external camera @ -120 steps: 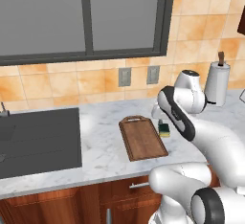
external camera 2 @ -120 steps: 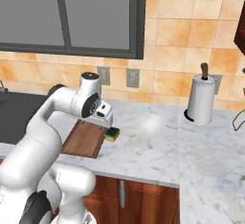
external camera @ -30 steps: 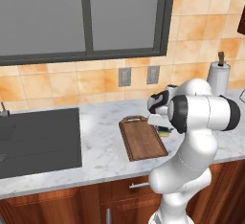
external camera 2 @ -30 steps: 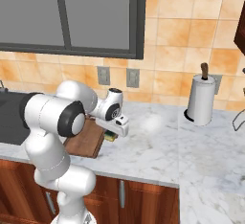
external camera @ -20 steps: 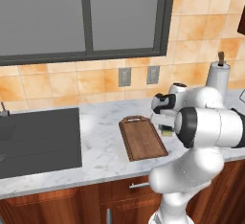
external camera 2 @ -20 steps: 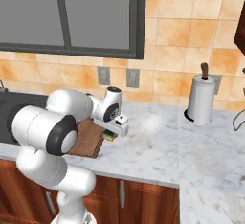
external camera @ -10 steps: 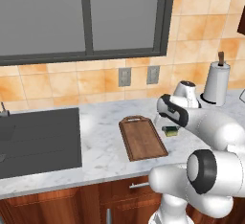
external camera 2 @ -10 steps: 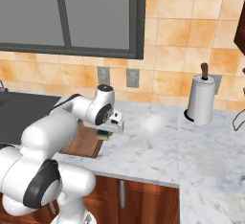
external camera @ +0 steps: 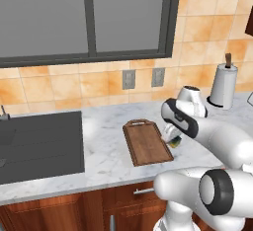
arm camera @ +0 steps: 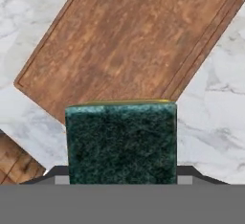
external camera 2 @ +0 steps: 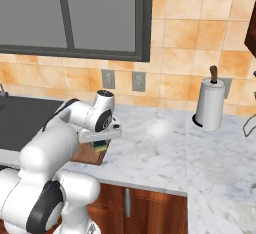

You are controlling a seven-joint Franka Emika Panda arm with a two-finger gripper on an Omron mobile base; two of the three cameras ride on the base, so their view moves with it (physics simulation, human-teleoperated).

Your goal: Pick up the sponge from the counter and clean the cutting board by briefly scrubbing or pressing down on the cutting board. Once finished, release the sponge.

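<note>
**A:** Where do we stand with the sponge [arm camera: 120, 141], the small rectangular block with a dark green scouring top over a yellow body?

**B:** We have it pinched between the tips of the two-finger gripper [arm camera: 120, 170]. In the hand view its green face sits square between them with a thin yellow edge along the far side. In the left base view it [external camera: 175, 140] appears lifted off the surface, just beside the right long edge of the board.

**A:** And the dark brown rectangular wooden cutting board with the raised rim and loop handle [external camera: 147, 143]?

**B:** It lies flat on the white grey-veined marble counter [external camera: 106, 156], handle toward the wall. In the hand view the board [arm camera: 134, 41] lies ahead of the sponge, turned diagonally, its rim just past the sponge's far edge.

**A:** What can go wrong from here?

**B:** We judge three risks. First, the sponge is not yet over the board; descending now would press it onto the marble or the raised rim. Second, a soft block gripped near one end may twist or slip out under scrubbing load. Third, a sideways push against the rim could shift the unsecured board toward the dark grey sink basin [external camera: 39, 146].
</note>
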